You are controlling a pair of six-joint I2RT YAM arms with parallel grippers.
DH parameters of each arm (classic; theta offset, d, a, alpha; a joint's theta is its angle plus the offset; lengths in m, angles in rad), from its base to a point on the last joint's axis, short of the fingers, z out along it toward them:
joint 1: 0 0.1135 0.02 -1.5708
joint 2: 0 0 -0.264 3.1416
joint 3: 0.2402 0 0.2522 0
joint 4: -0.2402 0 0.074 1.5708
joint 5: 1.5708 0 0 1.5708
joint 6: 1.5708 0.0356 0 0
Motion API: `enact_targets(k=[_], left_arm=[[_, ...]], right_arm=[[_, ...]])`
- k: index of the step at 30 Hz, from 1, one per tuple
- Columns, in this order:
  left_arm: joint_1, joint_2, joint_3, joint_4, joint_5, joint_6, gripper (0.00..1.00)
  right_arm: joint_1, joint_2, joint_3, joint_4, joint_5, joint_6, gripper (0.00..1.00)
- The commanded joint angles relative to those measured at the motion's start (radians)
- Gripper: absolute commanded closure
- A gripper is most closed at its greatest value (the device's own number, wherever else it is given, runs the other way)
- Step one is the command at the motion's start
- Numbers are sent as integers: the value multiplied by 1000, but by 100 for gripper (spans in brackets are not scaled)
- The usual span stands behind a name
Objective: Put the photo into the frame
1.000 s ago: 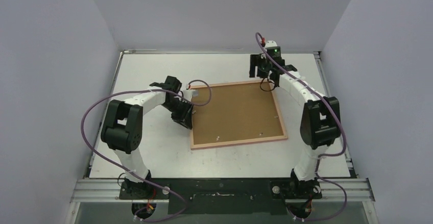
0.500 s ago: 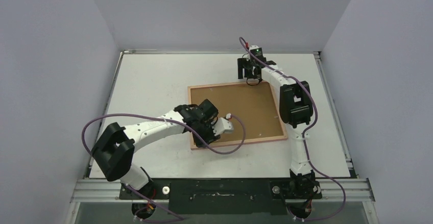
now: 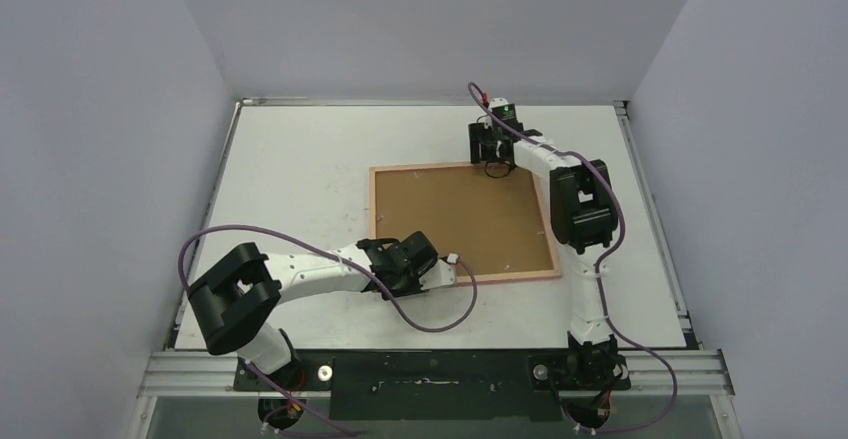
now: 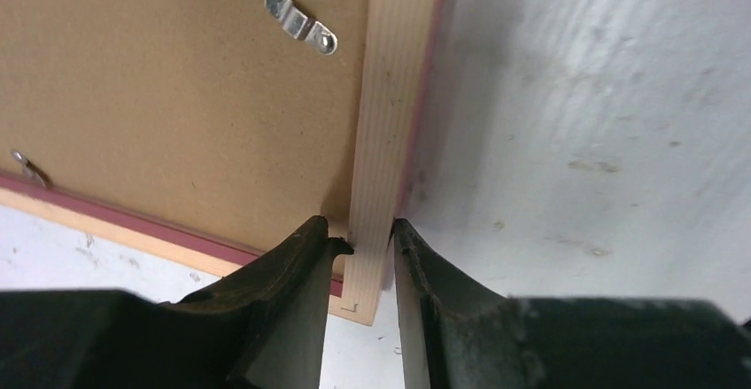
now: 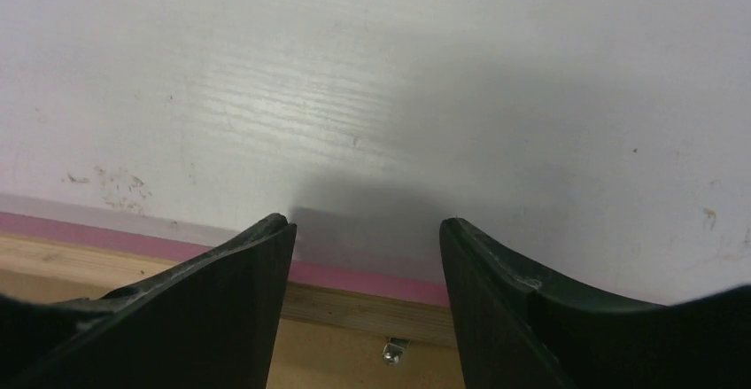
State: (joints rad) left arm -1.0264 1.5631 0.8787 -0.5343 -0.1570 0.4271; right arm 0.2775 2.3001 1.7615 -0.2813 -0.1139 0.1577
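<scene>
The frame [image 3: 371,209] lies face down on the table, its pink-edged wooden border around a brown backing panel [image 3: 460,219]. The photo is hidden. My left gripper [image 3: 385,277] sits at the frame's near-left corner. In the left wrist view its jaws [image 4: 365,229] are shut on the frame's pale border rail [image 4: 390,97], one finger on each side just above the corner. My right gripper [image 3: 488,156] hovers over the far edge. In the right wrist view it [image 5: 365,222] stands open, with the frame's rail [image 5: 354,305] below between the fingers and nothing held.
Small metal turn clips [image 4: 301,22] hold the backing panel [image 4: 177,97] in place. White tabletop [image 3: 290,159] surrounds the frame, with grey walls on three sides. The left arm's purple cable [image 3: 430,321] loops in front of the frame's near edge.
My left arm swung from the frame's left edge round to its near-left corner. My right gripper slid left along the far edge and narrowed a little. The frame turned slightly.
</scene>
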Motion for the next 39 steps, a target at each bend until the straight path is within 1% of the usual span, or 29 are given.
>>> enact_targets(k=[1,8,13,16,21,25,28,31,34,36,39], left_arm=[[71,4,-34,149,-165,31,71],[290,-14,-17,237,-165,75,71],[399,16,20,324,-171,101,71],[440,65,68,352,-171,98,71],[470,161,172,367,-164,82,71],[485,206,224,366,-159,69,71],[502,225,250,357,-148,57,71],[518,234,287,327,-125,37,71],[544,231,347,263,-88,8,71],[584,222,389,191,-48,-25,71],[662,202,443,94,34,-69,71]], right_arm=[[-4,-120,-143,15,10,7,39],[-1,-249,-367,48,22,58,45],[19,-426,-608,80,66,112,47],[46,-547,-755,85,107,154,47],[129,-713,-947,62,163,227,47],[168,-843,-1049,23,173,279,48],[169,-951,-1100,-22,181,314,48],[171,-1059,-1117,-68,184,354,47],[173,-1122,-1065,-113,207,374,41],[171,-1138,-1006,-137,232,369,37],[171,-1131,-916,-151,245,333,33]])
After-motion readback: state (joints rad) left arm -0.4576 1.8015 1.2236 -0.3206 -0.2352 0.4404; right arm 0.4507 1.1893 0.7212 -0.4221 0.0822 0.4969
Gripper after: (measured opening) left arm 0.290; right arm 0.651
